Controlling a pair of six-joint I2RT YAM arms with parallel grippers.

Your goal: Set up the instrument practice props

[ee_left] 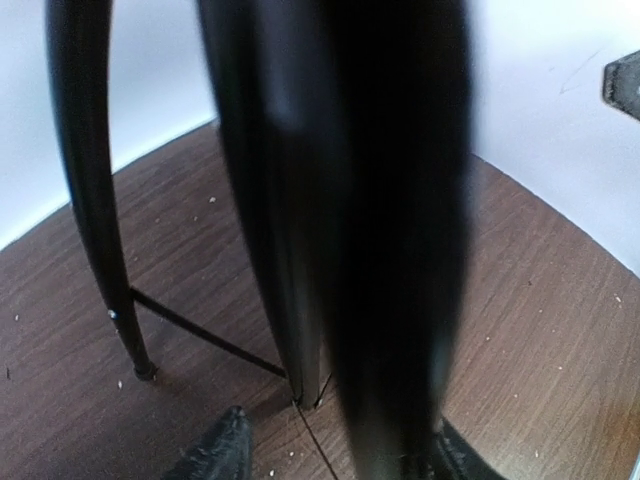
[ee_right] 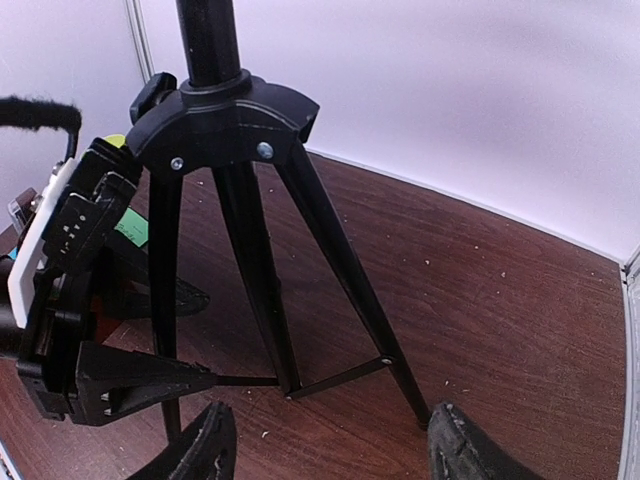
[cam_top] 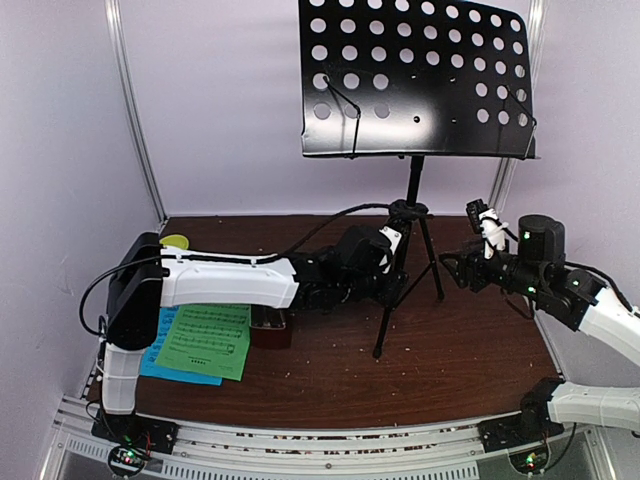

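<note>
The stand [cam_top: 413,190] is upright on the table [cam_top: 470,350], a little to 3 o'clock of its middle. The left gripper [ee_left: 340,455] comes at it from 9 o'clock with its fingers apart astride one leg, and the right gripper [ee_right: 330,450] waits at 3 o'clock, spread and empty. With the wide desk up high the stand looks top-heavy, so a finger catching that leg could twist or tip it. At 9 o'clock the green sheet [cam_top: 207,340], blue sheet [cam_top: 165,355] and metronome [cam_top: 270,328] lie under the left arm, where a low sweep could drag them.
</note>
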